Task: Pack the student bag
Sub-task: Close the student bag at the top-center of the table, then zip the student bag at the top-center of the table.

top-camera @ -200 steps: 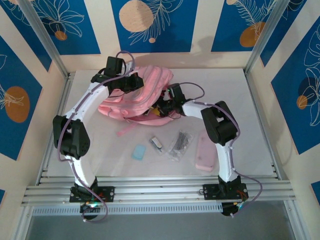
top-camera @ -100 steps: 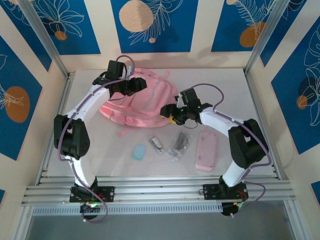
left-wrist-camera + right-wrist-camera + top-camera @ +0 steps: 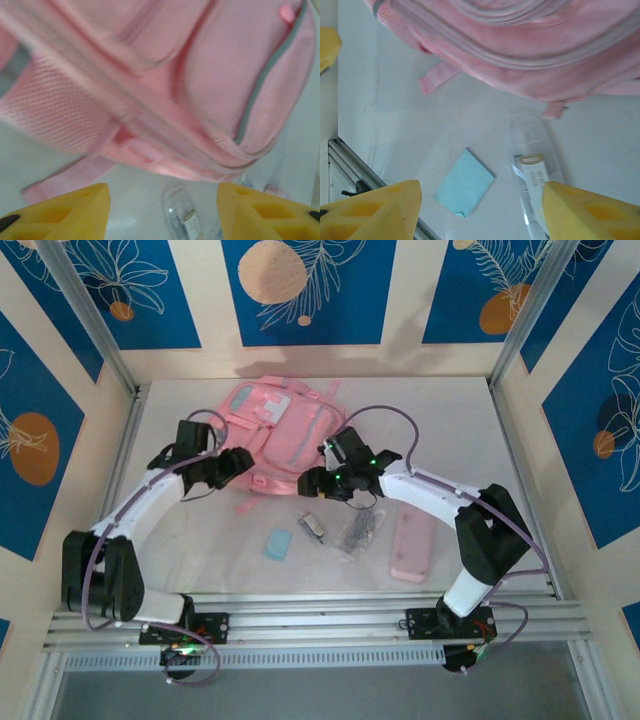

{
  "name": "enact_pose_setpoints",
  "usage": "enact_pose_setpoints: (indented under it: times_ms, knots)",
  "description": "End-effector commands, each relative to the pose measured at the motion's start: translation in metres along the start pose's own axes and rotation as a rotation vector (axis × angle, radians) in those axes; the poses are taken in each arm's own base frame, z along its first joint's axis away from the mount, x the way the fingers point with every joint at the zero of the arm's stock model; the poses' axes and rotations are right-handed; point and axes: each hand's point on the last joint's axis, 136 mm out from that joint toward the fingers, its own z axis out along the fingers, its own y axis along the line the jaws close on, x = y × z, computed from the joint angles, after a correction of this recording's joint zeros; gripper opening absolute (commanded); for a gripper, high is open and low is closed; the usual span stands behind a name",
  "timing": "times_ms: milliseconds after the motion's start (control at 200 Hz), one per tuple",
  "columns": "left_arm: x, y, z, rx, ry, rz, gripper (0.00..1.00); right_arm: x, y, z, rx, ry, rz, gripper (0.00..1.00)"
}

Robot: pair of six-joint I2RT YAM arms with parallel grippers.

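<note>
Left gripper (image 3: 235, 462) and right gripper (image 3: 308, 480) hang empty, jaws apart; the bag (image 3: 280, 430) lies flat just ahead of both, apparently laid out for opening.

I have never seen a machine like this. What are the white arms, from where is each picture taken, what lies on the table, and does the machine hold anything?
These are two robot arms bolted at the near edge of a table. Each arm ends in an end effector with two yellow fingers. The wide picture comes from a fixed camera above and behind the arms. The two close pictures come from cameras on the wrists, looking out between the fingers.

The left end effector and the right end effector are both at the near side of the student bag, a pink backpack lying on the table. Nearer the arm bases lie a light blue square, a small clear packet, a clear bag of small dark parts and a pale pink pencil case.

Both end effectors are open and hold nothing.
</note>
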Motion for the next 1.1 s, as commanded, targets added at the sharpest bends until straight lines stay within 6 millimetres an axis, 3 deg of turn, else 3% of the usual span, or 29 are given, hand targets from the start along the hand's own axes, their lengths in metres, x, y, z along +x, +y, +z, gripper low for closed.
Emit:
enact_pose_setpoints:
  times_ms: [0,290,525,705,900,975,1025,1095]
  knots:
    - [0.001,0.023,-0.002,-0.037,-0.048,-0.06,0.56,-0.005,0.022,0.011,-0.062,-0.017,-0.079,0.66]
    - [0.002,0.059,0.034,-0.064,-0.097,-0.187,0.54,0.001,0.046,0.021,-0.092,-0.048,-0.19,0.66]
    - [-0.037,0.04,0.061,0.081,-0.223,-0.183,0.53,0.004,0.053,0.024,-0.138,-0.041,-0.193,0.65]
    - [-0.046,0.041,0.084,0.15,-0.266,-0.183,0.52,0.009,0.055,0.027,-0.158,-0.026,-0.192,0.65]
    - [-0.032,0.048,0.092,0.125,-0.233,-0.22,0.38,0.01,0.052,0.031,-0.16,-0.03,-0.191,0.65]
    - [-0.027,0.048,0.093,0.117,-0.223,-0.218,0.2,0.013,0.053,0.035,-0.161,-0.027,-0.204,0.65]
    - [-0.026,0.048,0.093,0.12,-0.216,-0.227,0.01,0.016,0.055,0.038,-0.164,-0.023,-0.224,0.65]
    - [-0.025,0.043,0.091,0.134,-0.203,-0.244,0.0,0.021,0.059,0.041,-0.17,-0.023,-0.271,0.64]
